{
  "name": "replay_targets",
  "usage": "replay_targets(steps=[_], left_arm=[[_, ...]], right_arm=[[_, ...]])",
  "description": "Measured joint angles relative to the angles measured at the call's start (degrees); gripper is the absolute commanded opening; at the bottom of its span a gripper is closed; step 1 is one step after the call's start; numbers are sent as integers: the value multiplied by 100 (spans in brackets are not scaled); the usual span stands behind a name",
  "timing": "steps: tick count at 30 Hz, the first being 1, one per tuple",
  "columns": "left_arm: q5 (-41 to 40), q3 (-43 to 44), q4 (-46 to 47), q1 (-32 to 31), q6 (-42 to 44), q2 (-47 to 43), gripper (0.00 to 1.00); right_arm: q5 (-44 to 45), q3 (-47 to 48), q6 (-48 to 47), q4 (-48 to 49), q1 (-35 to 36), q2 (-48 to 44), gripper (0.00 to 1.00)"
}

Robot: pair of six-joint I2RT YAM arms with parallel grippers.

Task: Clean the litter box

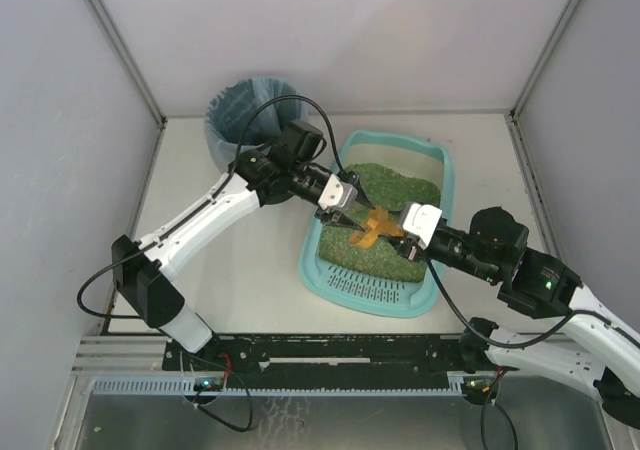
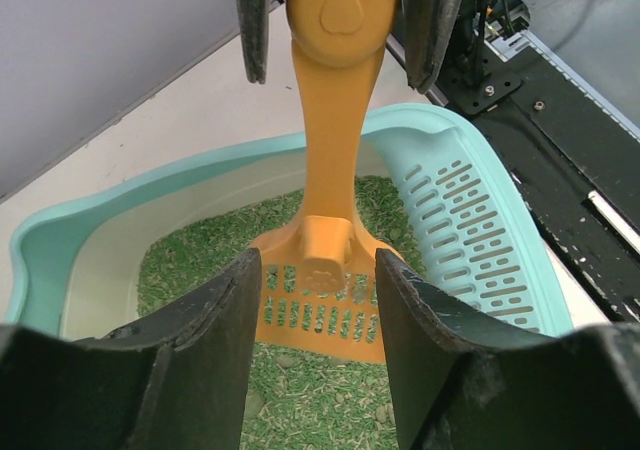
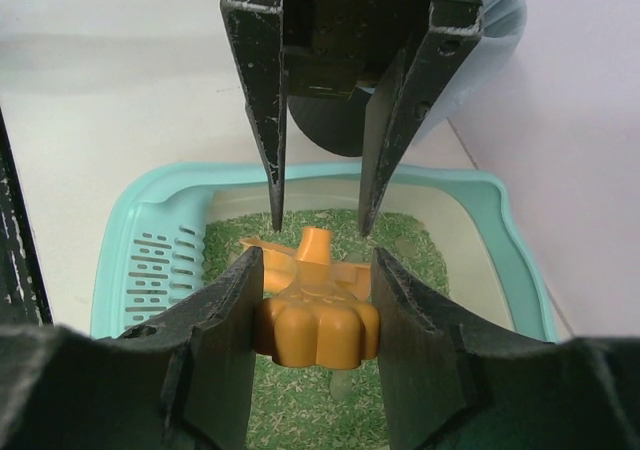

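Nearest my bases is the slotted grille [image 1: 375, 285] of the litter box [image 1: 318, 266], so that end points to 6 o'clock. The box's long axis runs away from me toward 12, leaning slightly to 1. It lies on the table [image 1: 250, 280], right of centre, with green litter [image 1: 405, 185] spread over its floor.

Over the middle of the box, my right pincer [image 1: 392, 232] comes in from 4 o'clock. It is clenched on the paw-shaped handle end of the orange scoop [image 1: 372, 228], where a paw print is moulded. The scoop lies crosswise over the litter, with its slotted head toward 9 o'clock.

My left pincer [image 1: 345, 220] reaches in from 10 o'clock. Its fingers stand apart, one on each side of the scoop's head, and I cannot tell whether they pinch it.

Beyond, at 11 o'clock from the box, stands the bin [image 1: 232, 110] with its blue bag.
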Motion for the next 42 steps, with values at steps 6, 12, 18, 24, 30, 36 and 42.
replay_targets(steps=[6,12,18,24,30,36,42], left_arm=[[-2,17,-133,-61,7,101,52],[-4,28,-177,-111,9,175,44],[-9,61,-197,-120,9,188,37],[-17,114,-210,-122,20,190,11],[-164,114,-214,-127,66,190,0],[-667,-249,693,-142,-367,-9,0],[-1379,-1412,2699,-142,-1657,-529,0]], right_arm=[[33,0,-4,39,39,-44,0],[37,0,-4,50,76,-63,0],[59,0,-4,81,90,-55,0],[96,2,-4,81,114,-11,0],[223,11,2,79,116,46,46],[802,11,374,260,116,129,81],[2236,11,1213,887,131,114,84]])
